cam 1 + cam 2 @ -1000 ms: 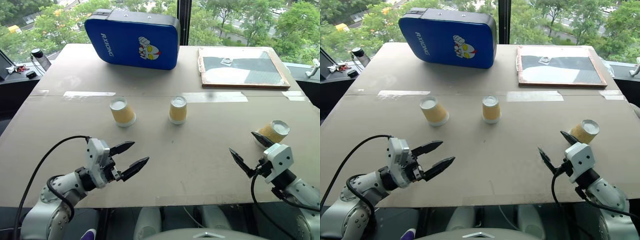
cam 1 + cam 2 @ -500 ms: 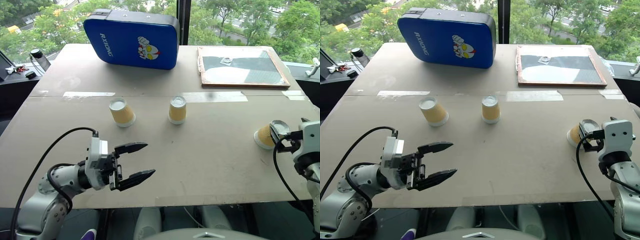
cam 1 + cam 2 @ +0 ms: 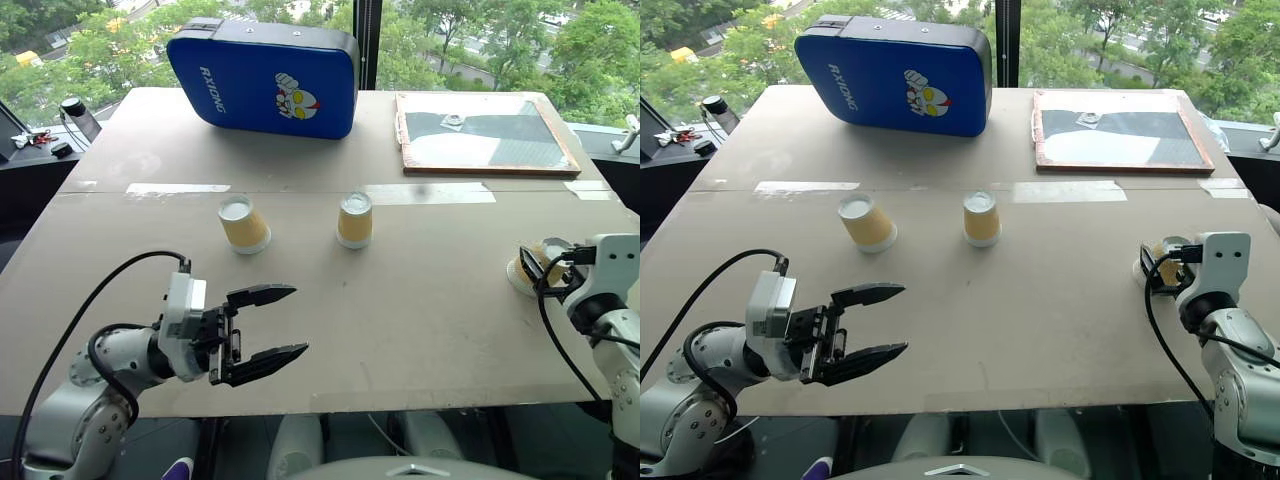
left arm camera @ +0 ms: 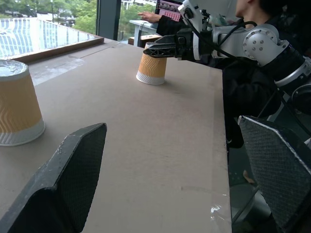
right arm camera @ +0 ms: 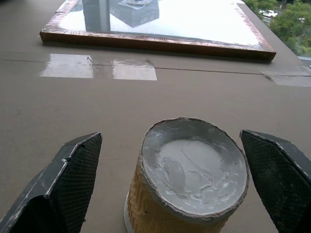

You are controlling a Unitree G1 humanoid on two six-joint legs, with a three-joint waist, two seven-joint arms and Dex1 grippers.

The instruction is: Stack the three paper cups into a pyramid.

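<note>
Three yellow-tan paper cups stand upside down and apart on the brown table (image 3: 400,300). One is at centre left (image 3: 243,224), one in the middle (image 3: 355,220), and one near the right edge (image 3: 527,272). My right gripper (image 3: 540,268) is level and open astride the right cup (image 5: 189,179), with a gap on the left side only between its fingers (image 5: 73,170) and the cup. The left wrist view shows that gripper (image 4: 163,48) around the same cup (image 4: 151,68). My left gripper (image 3: 298,320) is open and empty above the table's front, pointing right.
A blue case (image 3: 265,75) stands at the back left and a framed board (image 3: 485,132) lies at the back right. Tape strips (image 3: 180,188) cross the table behind the cups. The right cup is close to the table's right edge. A person (image 4: 252,12) sits beyond that side.
My right gripper swung out to the right, turned level and came astride the right cup. My left gripper turned to point right and rose a little. The cups stayed put.
</note>
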